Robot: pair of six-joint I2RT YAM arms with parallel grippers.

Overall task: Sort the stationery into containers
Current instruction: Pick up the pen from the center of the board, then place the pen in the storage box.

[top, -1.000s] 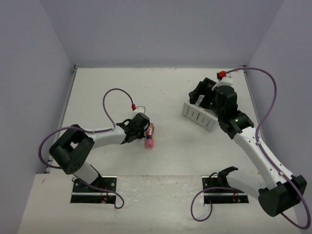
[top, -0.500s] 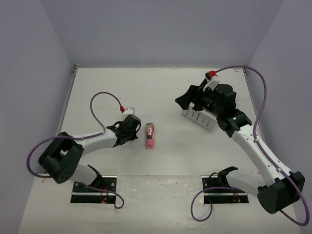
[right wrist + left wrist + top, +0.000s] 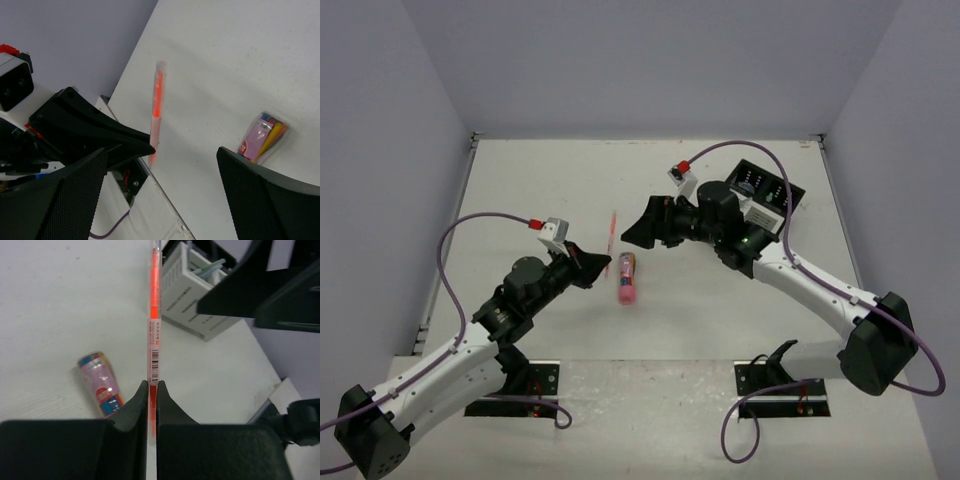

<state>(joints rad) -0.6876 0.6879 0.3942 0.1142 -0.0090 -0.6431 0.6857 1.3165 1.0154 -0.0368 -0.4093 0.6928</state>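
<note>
Left gripper [image 3: 588, 266] is pinched tight on one end of a thin orange-red pen [image 3: 612, 232] that sticks out past its fingertips. The pink glue-stick tube [image 3: 627, 280] lies flat on the table [image 3: 520, 180] just right of it. Further right, the right gripper [image 3: 642, 230] hovers near the pen's far end with its jaws spread wide and empty, and the organizer [image 3: 192, 307] sits behind it at the far right.
</note>
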